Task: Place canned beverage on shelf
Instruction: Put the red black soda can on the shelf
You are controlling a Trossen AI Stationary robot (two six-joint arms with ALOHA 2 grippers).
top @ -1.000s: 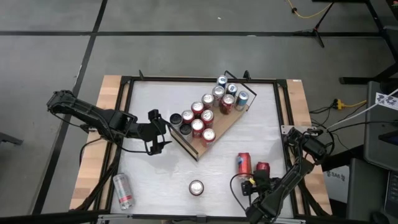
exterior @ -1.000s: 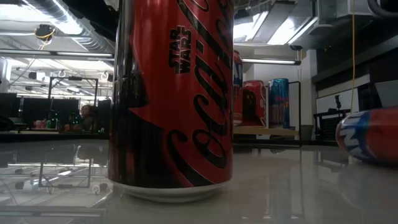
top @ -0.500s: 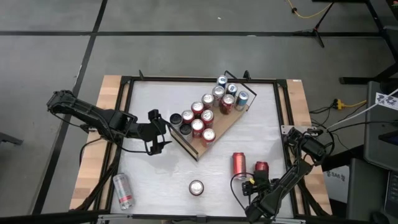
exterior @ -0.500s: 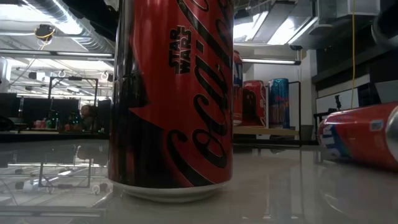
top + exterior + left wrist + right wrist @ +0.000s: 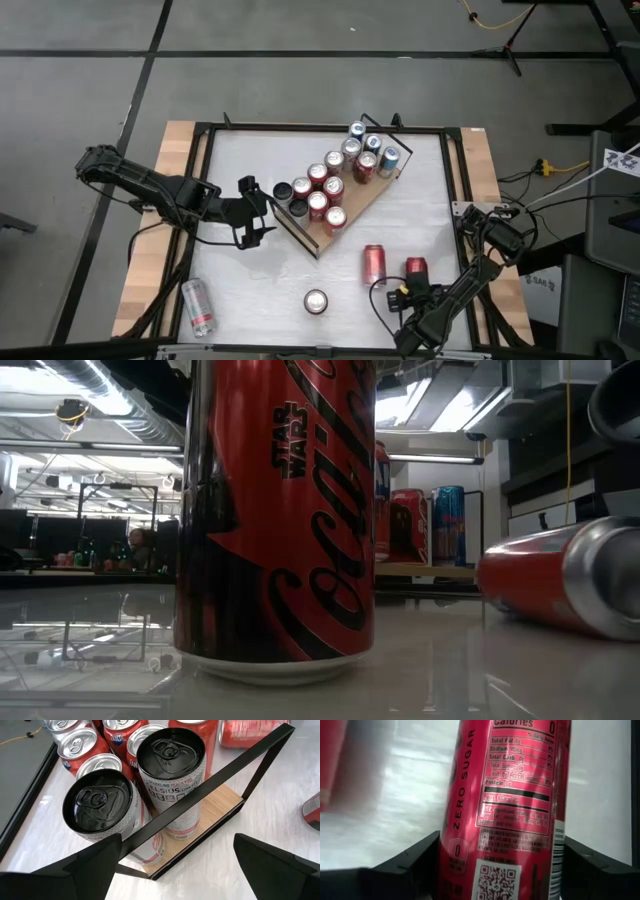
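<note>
Overhead camera looking down, table-level camera close behind upright can [image 5: 275,510]

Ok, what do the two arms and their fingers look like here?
Both arms are dark, jointed, with black cables trailing along them. The left gripper has angular matte-black fingers, broad and tapering. The right gripper carries a small yellow marking near its wrist; its fingers are the same flat black wedges.

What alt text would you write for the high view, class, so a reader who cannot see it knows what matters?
Overhead view: the right gripper closes around a red can near the table's front right, beside another red can lying flat. The left gripper waits open by the wooden shelf, which holds about a dozen upright cans.
</note>
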